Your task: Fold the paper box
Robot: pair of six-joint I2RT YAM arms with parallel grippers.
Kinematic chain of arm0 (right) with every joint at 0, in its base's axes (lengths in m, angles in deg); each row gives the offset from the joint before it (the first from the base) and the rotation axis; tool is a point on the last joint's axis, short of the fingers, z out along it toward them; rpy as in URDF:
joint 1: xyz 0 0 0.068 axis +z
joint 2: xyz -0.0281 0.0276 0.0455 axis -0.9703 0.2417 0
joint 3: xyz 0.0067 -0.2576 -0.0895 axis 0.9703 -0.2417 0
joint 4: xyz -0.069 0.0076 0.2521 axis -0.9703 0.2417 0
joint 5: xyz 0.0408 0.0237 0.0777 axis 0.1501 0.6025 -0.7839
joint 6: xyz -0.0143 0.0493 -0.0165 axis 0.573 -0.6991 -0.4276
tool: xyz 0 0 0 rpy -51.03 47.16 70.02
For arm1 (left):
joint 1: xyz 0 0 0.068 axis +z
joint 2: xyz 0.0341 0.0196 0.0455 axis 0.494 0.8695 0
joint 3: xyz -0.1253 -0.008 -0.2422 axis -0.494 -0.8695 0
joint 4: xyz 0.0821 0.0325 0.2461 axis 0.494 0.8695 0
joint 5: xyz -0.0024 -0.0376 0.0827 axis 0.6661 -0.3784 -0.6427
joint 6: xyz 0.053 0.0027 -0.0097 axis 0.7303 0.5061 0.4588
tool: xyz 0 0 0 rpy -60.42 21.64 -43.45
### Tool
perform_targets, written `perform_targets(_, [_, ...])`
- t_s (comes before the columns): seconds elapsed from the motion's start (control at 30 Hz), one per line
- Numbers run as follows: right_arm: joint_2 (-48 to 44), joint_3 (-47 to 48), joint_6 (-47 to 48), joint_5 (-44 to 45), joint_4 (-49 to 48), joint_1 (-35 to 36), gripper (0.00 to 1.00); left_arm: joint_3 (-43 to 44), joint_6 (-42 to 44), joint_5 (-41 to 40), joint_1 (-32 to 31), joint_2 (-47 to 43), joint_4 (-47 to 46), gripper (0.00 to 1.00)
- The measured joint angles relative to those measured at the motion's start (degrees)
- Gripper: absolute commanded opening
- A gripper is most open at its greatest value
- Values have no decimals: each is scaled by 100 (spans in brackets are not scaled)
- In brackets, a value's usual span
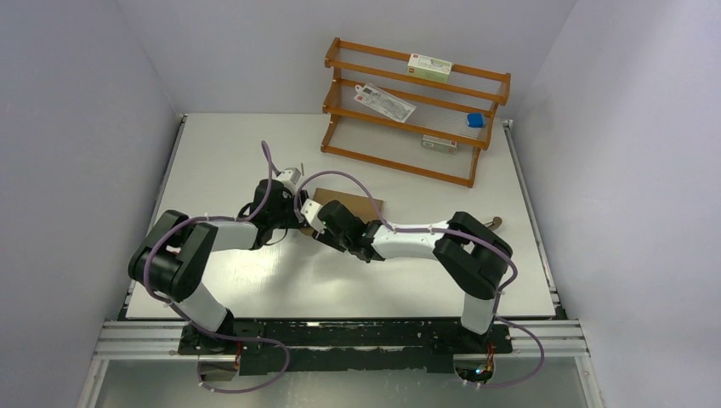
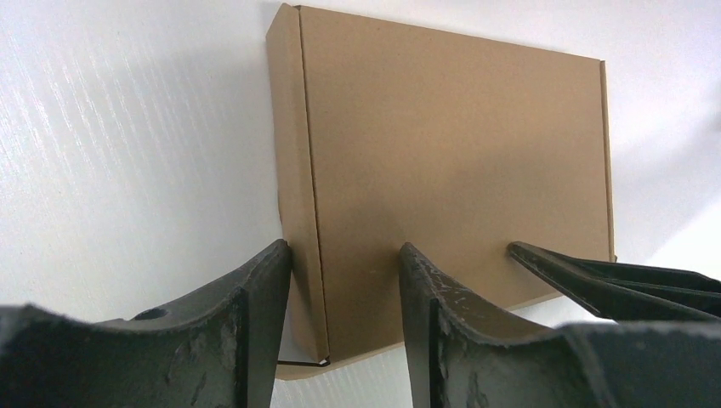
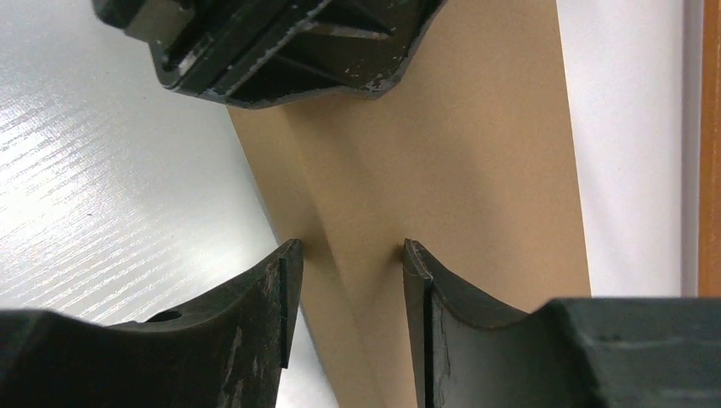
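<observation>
From above, the flat brown cardboard paper box (image 1: pixel 364 206) lies mid-tabletop (image 1: pixel 255 153), near the orange wooden rack (image 1: pixel 408 102), partly hidden under both arms.

In the left wrist view, the left claw (image 2: pixel 344 251) stands half open astride the box's left side wall, clamping nothing.

In the right wrist view, the right claw (image 3: pixel 349 246) is likewise half open over a folded edge. Pressing evenly along that edge with both claws should seat the fold without buckling.
</observation>
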Motion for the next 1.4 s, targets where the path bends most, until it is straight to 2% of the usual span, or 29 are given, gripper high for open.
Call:
perform_targets(0.13, [7, 0, 44, 87, -7, 52, 53, 2, -2, 2, 7, -11, 4, 56])
perform_targets(0.27, [-52, 0, 50, 33, 72, 46, 53, 0, -4, 2, 9, -101, 144, 56])
perform_targets(0.47, [-101, 0, 55, 85, 203, 37, 59, -70, -74, 26, 2, -299, 444, 64])
perform_targets(0.6, [-315, -20, 72, 2, 315, 42, 67, -205, -170, -59, 7, -643, 745, 70])
perform_targets(0.87, [-874, -195, 358, -52, 306, 111, 70, -225, -369, -476, 114, -1397, 951, 79])
perform_targets(1.0, [-748, -199, 555, 129, 291, 280, 71, -96, -369, -518, 247, -1231, 990, 84])
perform_targets(1.23, [-404, -221, 837, 437, 221, 568, 72, 509, -264, -448, 433, -568, 1110, 79])
perform_targets(1.4, [-387, -76, 844, -37, 470, 494, 75, 828, -13, -400, 439, -234, 1187, 77])
